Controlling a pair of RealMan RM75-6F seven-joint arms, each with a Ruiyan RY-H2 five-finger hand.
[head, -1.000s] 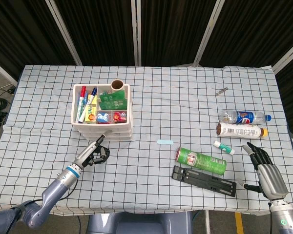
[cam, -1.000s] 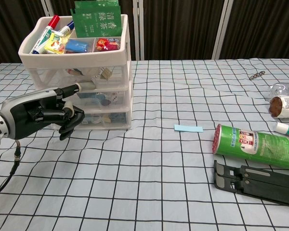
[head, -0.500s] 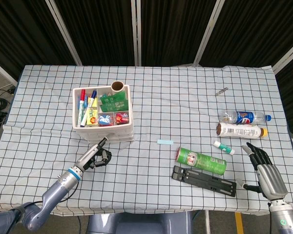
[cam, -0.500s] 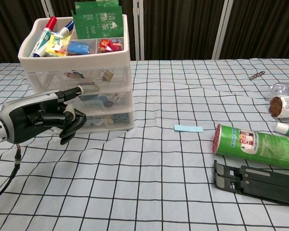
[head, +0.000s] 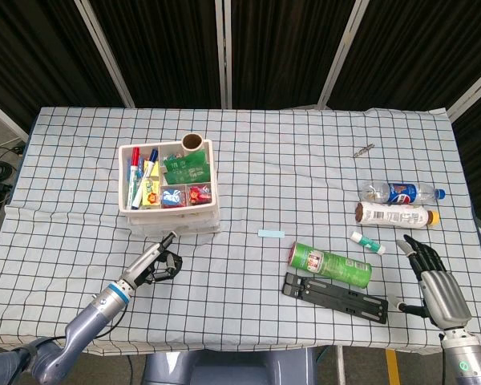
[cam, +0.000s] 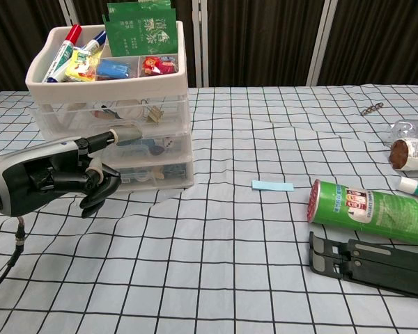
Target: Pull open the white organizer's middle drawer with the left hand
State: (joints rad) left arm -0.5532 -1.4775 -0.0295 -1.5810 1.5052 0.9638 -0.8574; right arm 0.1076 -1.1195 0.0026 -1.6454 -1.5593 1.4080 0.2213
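The white organizer point(head: 213, 172) point(cam: 104, 78) stands at the left of the checked table, its top tray filled with markers and packets. My left hand point(head: 154, 263) point(cam: 52, 181) is just in front of it. One outstretched finger point(cam: 118, 132) hooks the handle of the middle drawer point(cam: 153, 142), and the other fingers are curled in. That drawer sticks out slightly towards me. My right hand point(head: 434, 282) hovers near the table's front right corner, fingers spread, holding nothing. It appears only in the head view.
A green can point(head: 330, 265) point(cam: 369, 212) lies right of centre, with a black folding stand point(head: 335, 297) point(cam: 369, 264) in front of it. Two bottles point(head: 401, 192) point(head: 391, 214), a small tube point(head: 367, 242) and a blue slip point(head: 270, 233) point(cam: 272, 185) lie nearby.
My left hand has drawn back towards the table's front edge with its finger still on the drawer handle. The drawer front has come with it, and the organizer has shifted a little. The right hand has not moved.
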